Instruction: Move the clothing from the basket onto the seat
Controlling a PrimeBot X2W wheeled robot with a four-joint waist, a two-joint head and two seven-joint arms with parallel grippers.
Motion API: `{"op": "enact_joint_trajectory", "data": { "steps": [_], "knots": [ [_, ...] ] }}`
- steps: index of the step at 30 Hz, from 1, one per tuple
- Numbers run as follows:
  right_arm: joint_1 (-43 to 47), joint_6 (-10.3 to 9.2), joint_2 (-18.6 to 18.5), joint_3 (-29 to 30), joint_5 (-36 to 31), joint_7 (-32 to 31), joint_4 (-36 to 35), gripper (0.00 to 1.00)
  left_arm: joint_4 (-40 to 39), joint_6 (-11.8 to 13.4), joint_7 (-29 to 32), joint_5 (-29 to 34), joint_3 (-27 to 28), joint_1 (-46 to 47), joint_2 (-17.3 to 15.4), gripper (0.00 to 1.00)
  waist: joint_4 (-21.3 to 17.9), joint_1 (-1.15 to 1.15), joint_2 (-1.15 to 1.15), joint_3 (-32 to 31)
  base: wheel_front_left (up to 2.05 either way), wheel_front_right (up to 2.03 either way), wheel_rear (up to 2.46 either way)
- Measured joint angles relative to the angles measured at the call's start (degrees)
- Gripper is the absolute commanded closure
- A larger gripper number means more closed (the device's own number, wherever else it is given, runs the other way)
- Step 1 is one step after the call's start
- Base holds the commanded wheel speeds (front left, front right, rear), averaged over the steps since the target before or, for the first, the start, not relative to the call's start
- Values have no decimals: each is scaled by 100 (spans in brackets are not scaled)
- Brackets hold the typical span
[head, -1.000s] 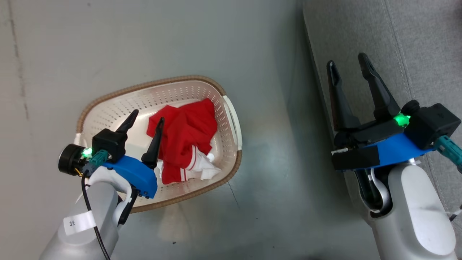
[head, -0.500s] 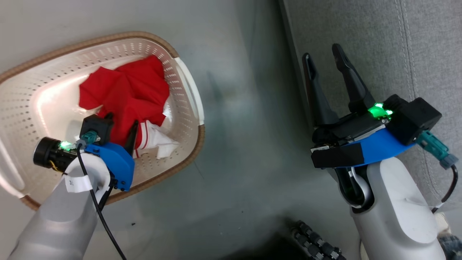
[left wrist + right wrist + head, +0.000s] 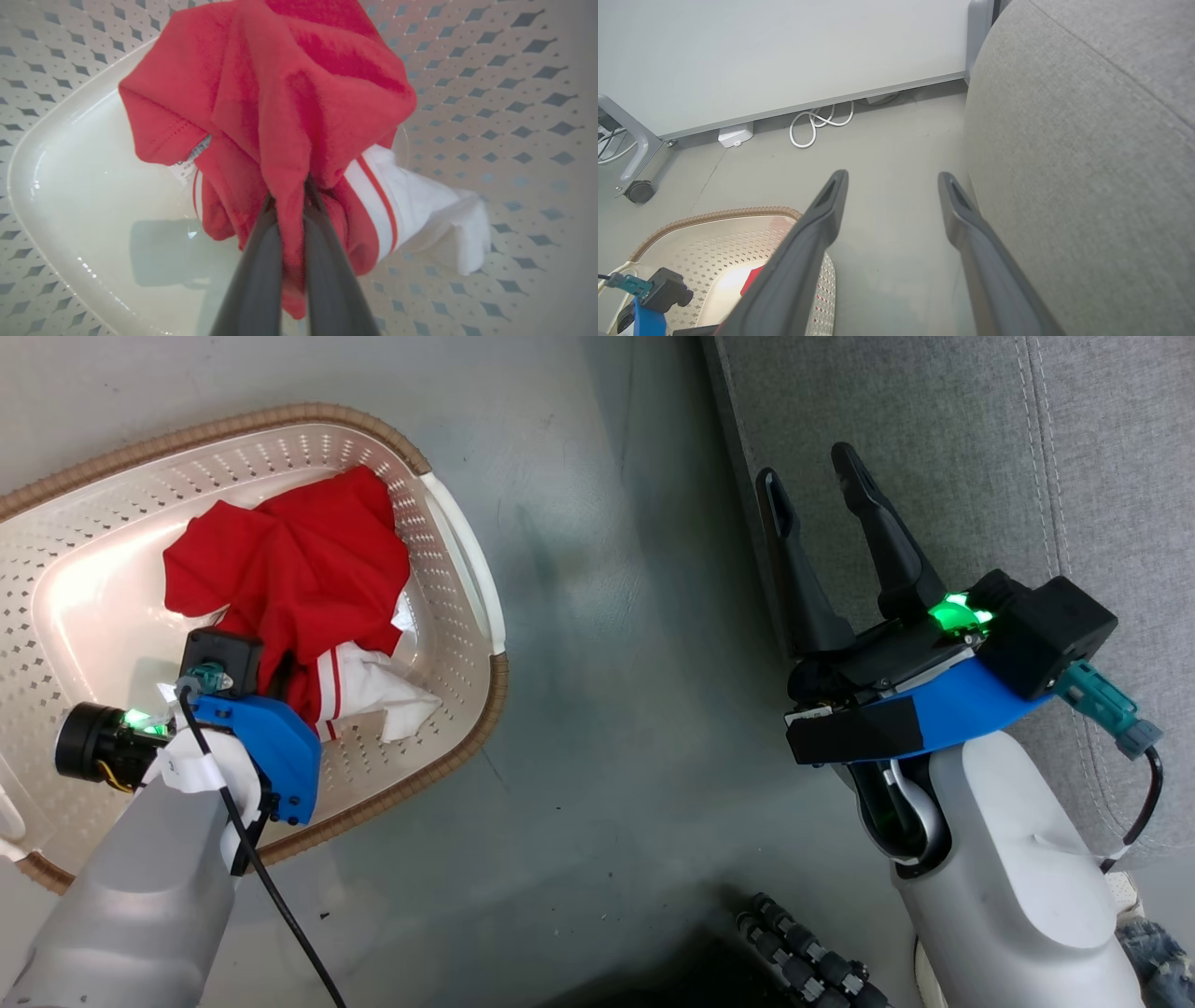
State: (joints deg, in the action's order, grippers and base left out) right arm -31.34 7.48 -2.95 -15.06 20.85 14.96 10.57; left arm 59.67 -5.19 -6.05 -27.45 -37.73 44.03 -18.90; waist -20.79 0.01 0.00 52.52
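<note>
My left gripper (image 3: 290, 189) is clenched on a fold of the soft bright red, white-trimmed clothing (image 3: 299, 84) bunched in the cream perforated plastic basket (image 3: 448, 649). Light and limp, it should drape, so I judge this mid-bundle pinch sound. My right gripper (image 3: 805, 464) hangs spread beside the grey fabric seat (image 3: 980, 429).

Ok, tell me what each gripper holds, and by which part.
The left gripper is shut on the clothing, pinching a bunched red fold beside its white striped part. The right gripper is open and holds nothing.
</note>
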Motion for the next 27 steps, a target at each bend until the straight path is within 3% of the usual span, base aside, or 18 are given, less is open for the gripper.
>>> {"op": "enact_joint_trajectory", "data": {
  "steps": [16, 27],
  "knots": [
    [-25, 1, 0, 73, -75, 3, 154, 0, 414, -168, -258, -180, -175, 130, 193, 100, 111, 0, 0, -256, 0, 0, 0],
    [219, 1, 8, 389, -744, -154, 764, 0, 526, -203, -704, -365, -455, 22, 827, 100, 556, -1, 0, -1132, 0, 0, 0]
  ]
}}
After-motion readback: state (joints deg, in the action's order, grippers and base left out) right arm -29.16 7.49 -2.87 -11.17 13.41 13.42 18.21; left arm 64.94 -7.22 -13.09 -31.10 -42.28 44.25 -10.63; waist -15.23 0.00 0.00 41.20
